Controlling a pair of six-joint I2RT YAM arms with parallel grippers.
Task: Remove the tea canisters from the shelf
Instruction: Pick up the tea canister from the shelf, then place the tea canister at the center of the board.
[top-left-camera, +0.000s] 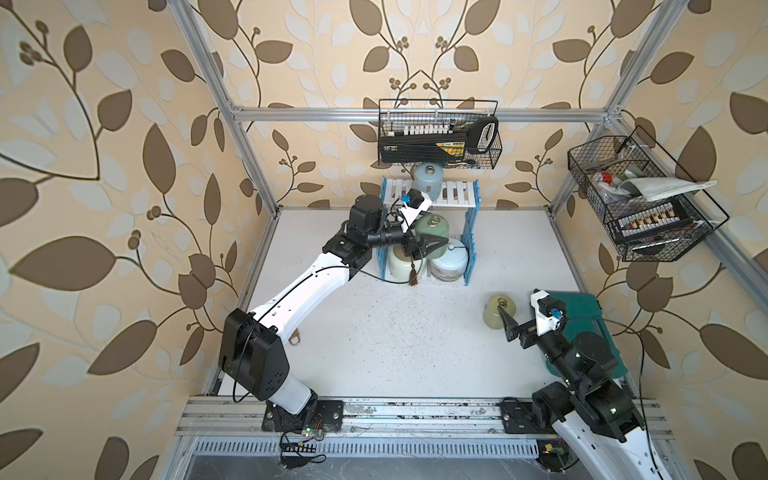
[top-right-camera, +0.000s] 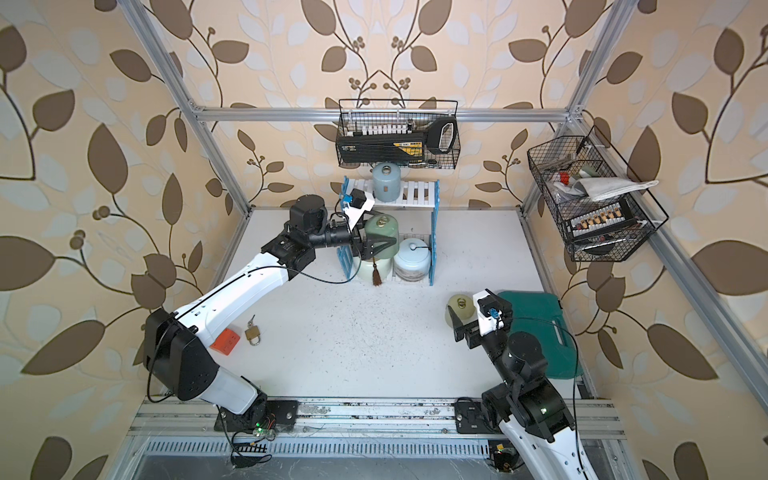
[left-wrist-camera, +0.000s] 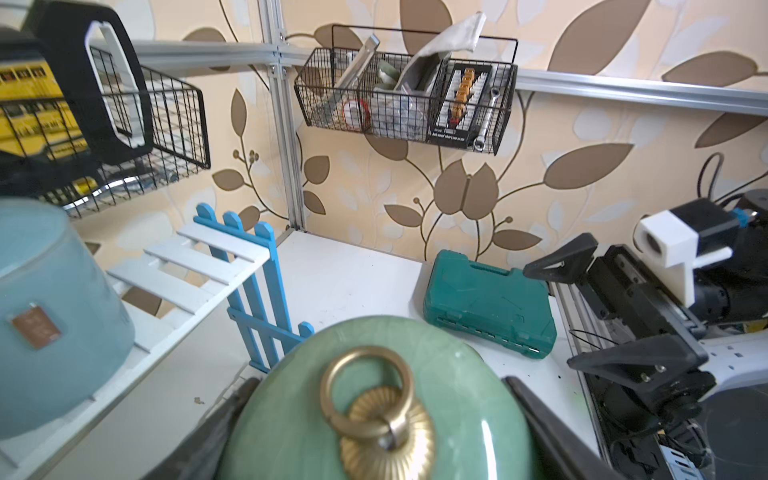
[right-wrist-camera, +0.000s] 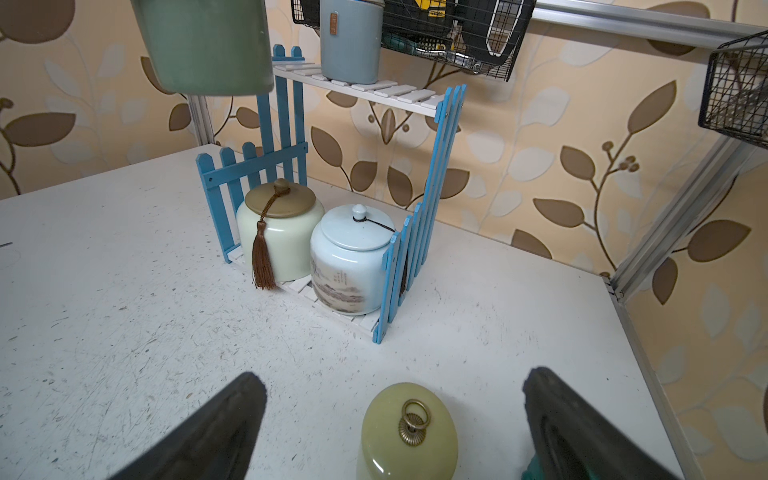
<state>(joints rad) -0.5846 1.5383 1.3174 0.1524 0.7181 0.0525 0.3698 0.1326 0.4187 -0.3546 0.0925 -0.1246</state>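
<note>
The left gripper (top-left-camera: 430, 243) pinches the dark green canister (top-left-camera: 432, 226) by its sides, holding it in the air just in front of the shelf (right-wrist-camera: 436, 187), over the cream tasselled jar (right-wrist-camera: 278, 241). Best to carry it upright, clear of the blue pickets, and lower it flat onto the bare table (top-left-camera: 374, 332). Set it well apart from the yellow-green canister (right-wrist-camera: 409, 432) (which stands untouched before the right gripper (right-wrist-camera: 395, 376), jaws spread wide).

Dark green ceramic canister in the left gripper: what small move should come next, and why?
Probably carry the dark green ceramic canister away from the blue-and-white picket shelf and lower it onto bare white table. The left gripper holds it in the air near the top tier, off any board; the yellow-green canister already stands on the table.
</note>
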